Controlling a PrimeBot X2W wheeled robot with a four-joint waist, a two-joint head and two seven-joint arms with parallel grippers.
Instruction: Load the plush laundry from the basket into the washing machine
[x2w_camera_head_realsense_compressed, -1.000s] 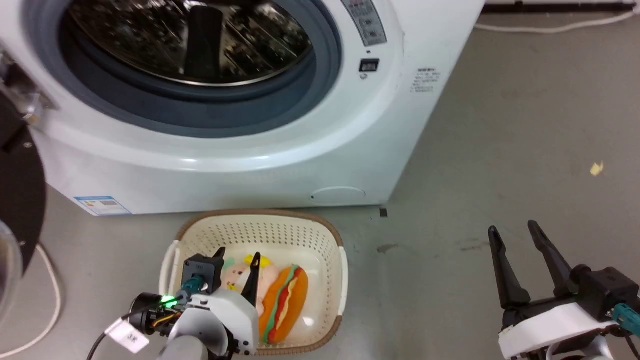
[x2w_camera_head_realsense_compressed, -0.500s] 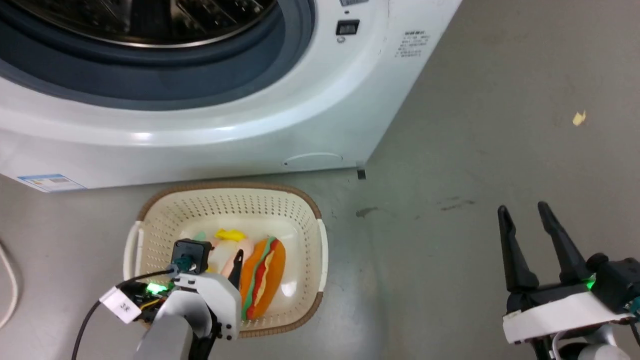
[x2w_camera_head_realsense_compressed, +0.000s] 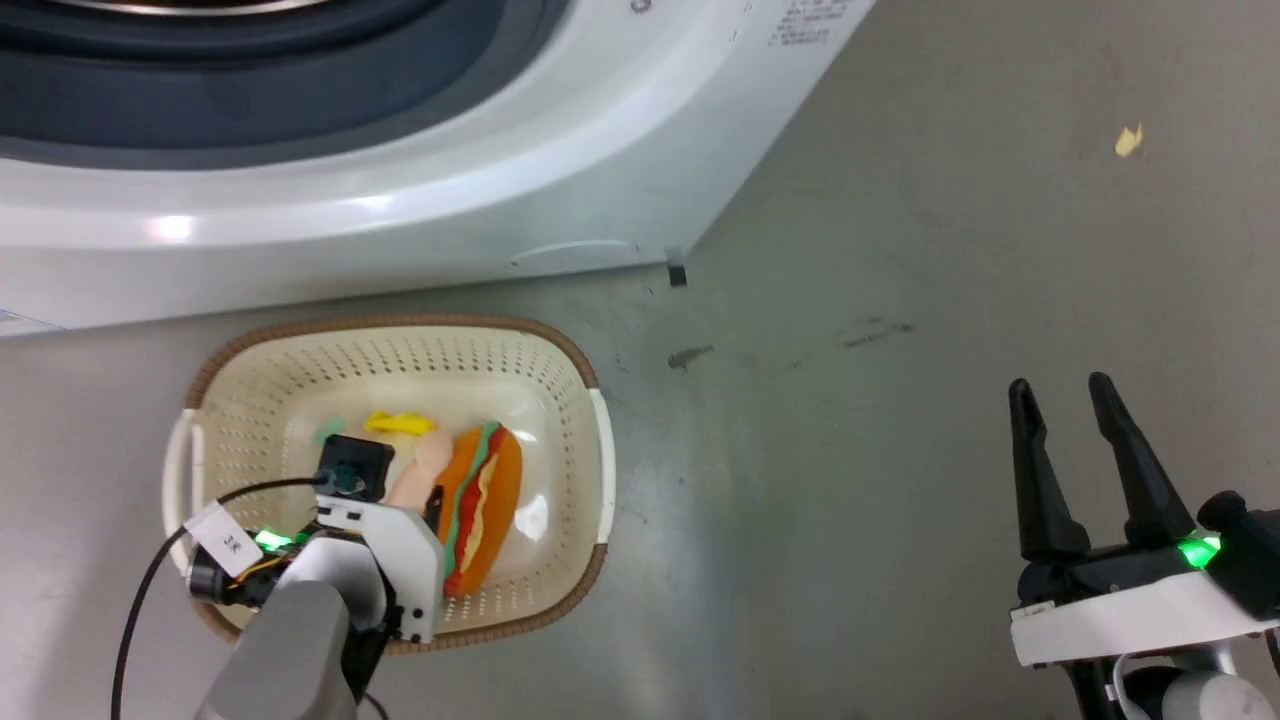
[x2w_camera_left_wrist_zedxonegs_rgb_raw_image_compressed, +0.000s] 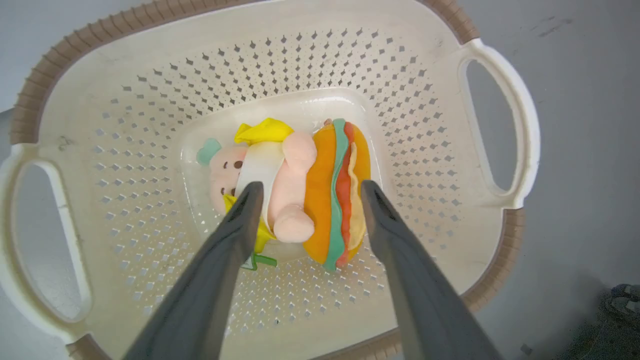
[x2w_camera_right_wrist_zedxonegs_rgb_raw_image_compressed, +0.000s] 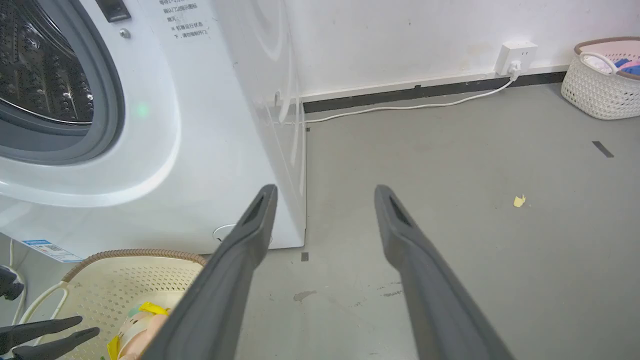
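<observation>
Both gape empty; left gripper (x2w_camera_left_wrist_zedxonegs_rgb_raw_image_compressed: 311, 184) has sunk deeper, straddling the plush laundry (x2w_camera_left_wrist_zedxonegs_rgb_raw_image_compressed: 295, 197) in the basket (x2w_camera_left_wrist_zedxonegs_rgb_raw_image_compressed: 280, 60). Right gripper (x2w_camera_head_realsense_compressed: 1060, 382) unchanged.

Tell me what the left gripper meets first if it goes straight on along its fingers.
Most likely the soft toys in the basket. The open left gripper points straight at them, a fingertip at each side. How near it is, I cannot tell.

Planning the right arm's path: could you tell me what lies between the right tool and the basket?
In the head view, just bare grey floor between the right tool and the basket.
</observation>
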